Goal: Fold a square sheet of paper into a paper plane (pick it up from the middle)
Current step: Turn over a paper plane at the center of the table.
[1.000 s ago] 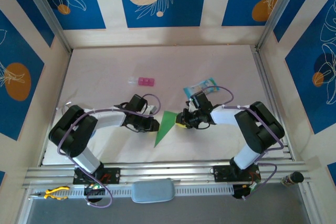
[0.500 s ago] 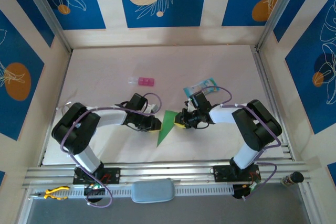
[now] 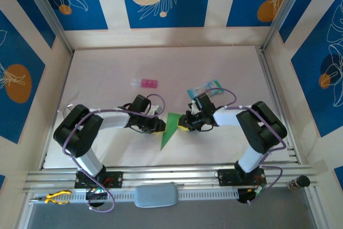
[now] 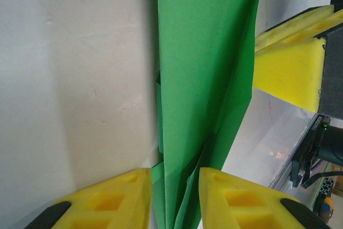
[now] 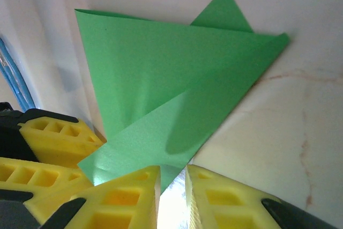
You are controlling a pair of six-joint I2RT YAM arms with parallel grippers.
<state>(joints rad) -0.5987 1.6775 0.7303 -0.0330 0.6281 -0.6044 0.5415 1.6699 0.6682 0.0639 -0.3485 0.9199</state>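
As the left gripper and right gripper each stood part open at the paper plane, a wing fold seemed underway; pressing its crease flat looked next.

bright green paper plane, narrow folded wedge; tip toward the table's near edge

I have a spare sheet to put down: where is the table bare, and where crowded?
Bare: the far strip between the back wall and the pink block; the far right corner past the blue packet. Crowded: the middle, where the left gripper and right gripper meet at the green paper.
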